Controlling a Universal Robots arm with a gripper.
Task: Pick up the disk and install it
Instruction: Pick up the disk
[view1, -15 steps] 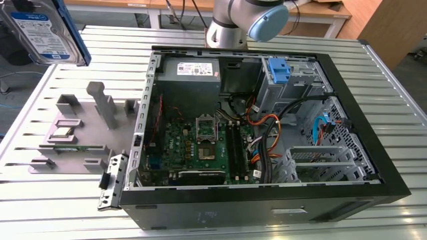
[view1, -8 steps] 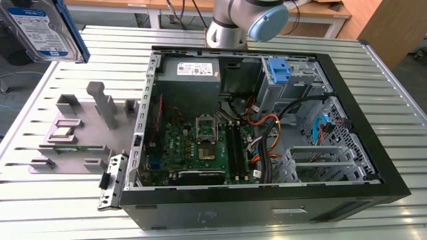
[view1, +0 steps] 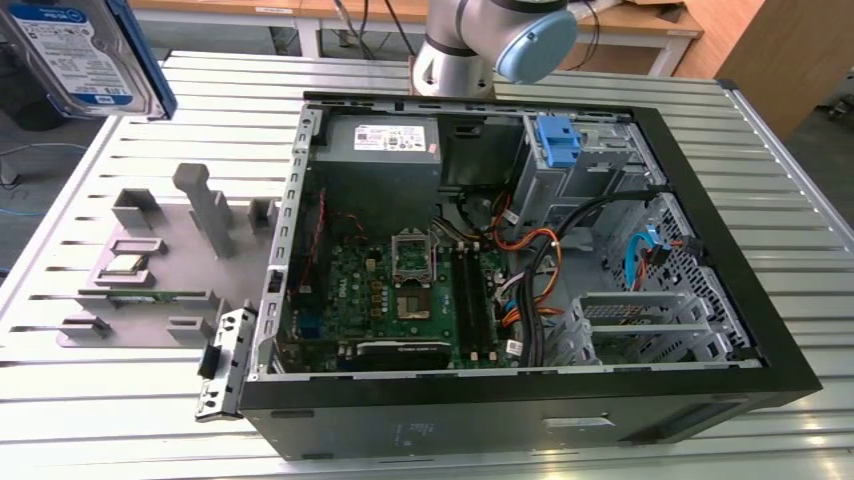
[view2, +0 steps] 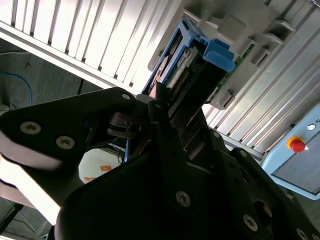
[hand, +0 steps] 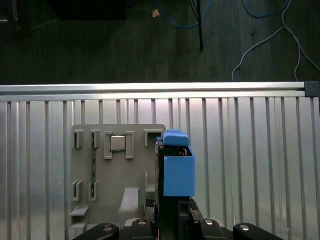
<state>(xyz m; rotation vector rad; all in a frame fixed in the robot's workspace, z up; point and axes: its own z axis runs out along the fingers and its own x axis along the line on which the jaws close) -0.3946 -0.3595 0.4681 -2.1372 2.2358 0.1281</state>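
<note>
The disk (hand: 175, 167), in its blue carrier, was off the table (hand: 250, 150), held aloft in the claw (view2: 163, 101), whose fingers were clamped on it, apparently at one narrow end. It hung well above the grey holder tray (hand: 115, 175), which lay near the table's edge. The open computer case (view1: 534, 250) sat toward the table's middle

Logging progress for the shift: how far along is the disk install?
Pickup looks done: the disk is off the table, in the air by the grey fixture. In hand: the jaws are shut on its blue carrier in both wrist views. Left: the disk is not yet inside the open computer case.
</note>
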